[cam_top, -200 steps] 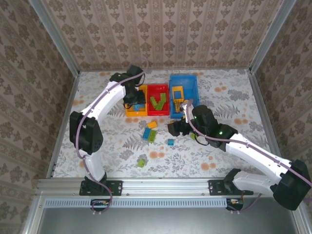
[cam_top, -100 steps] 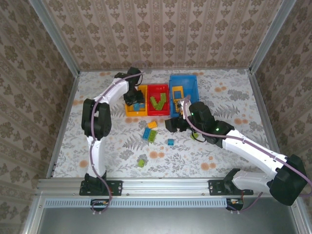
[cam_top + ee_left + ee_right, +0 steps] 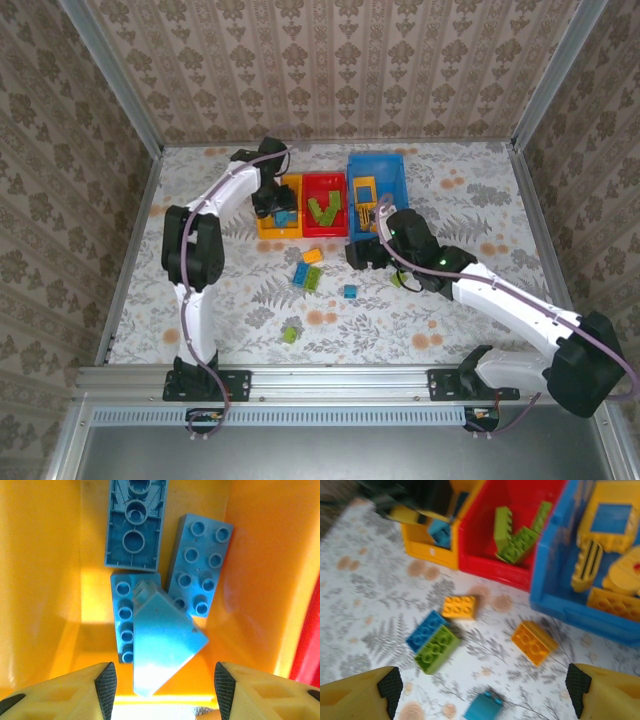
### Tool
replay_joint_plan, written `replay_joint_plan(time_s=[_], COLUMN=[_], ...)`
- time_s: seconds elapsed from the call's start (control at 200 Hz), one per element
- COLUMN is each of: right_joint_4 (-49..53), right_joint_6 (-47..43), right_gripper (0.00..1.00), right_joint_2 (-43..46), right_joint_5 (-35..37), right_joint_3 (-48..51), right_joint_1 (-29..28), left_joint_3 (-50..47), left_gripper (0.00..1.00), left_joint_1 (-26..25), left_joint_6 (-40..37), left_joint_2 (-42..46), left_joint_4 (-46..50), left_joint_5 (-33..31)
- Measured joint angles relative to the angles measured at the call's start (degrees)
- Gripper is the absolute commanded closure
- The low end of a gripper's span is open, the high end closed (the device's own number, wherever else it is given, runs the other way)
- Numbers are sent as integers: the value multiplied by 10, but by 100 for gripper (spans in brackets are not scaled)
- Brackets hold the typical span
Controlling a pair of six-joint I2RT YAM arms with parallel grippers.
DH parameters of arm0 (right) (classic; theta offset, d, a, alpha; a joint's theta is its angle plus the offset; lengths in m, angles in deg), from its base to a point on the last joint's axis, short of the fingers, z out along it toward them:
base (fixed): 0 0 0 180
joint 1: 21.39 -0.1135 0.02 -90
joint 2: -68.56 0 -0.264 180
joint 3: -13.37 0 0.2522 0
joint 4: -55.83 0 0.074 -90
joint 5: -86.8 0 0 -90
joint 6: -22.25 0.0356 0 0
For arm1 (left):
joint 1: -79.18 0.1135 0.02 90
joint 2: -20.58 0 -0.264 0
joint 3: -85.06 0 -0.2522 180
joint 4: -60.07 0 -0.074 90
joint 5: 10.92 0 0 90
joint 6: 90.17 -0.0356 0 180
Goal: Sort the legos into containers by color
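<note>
Inside the yellow bin (image 3: 45, 555) lie studded blue bricks (image 3: 200, 565).

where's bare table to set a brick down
Widest bare patch: right of the blue bin, out to the side wall. Another near the front rail, right of the lone green lego. Crowded: in front of the red bin, among loose legos.

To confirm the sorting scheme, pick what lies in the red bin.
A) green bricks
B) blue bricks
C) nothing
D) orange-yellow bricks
A: the right wrist view shows green bricks lying inside the red bin.
</note>
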Motion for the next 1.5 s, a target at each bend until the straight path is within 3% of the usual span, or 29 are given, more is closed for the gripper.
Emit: replay_joint_plan(time_s=[0.275, 0.525, 0.695, 0.87, 1.21, 1.325, 1.5], right_joint_4=[37, 49, 45, 45, 7, 1, -10], right_joint_6=[43, 173, 269, 342, 373, 376, 385], right_gripper=[13, 10, 8, 8, 16, 25, 51], right_joint_2=[-93, -188, -236, -284, -347, -361, -369], right_joint_5=[33, 85, 126, 157, 177, 177, 179], right_joint_3=[3, -50, -87, -100, -115, -132, -137], right_joint_1=[12, -16, -47, -56, -42, -40, -38], left_joint_3=[-140, -342, -438, -473, -495, -496, -496], left_gripper=[29, 24, 23, 23, 23, 23, 24], left_joint_1=[-47, -130, -146, -146, -146, -146, -146], left_joint_6=[19, 14, 8, 7, 3, 0, -3], left_joint_2=[167, 374, 479, 533, 590, 596, 598], left_joint_4=[-56, -173, -217, -222, -221, -220, -218], left_joint_5=[-15, -20, -19, -19, -17, -17, -17])
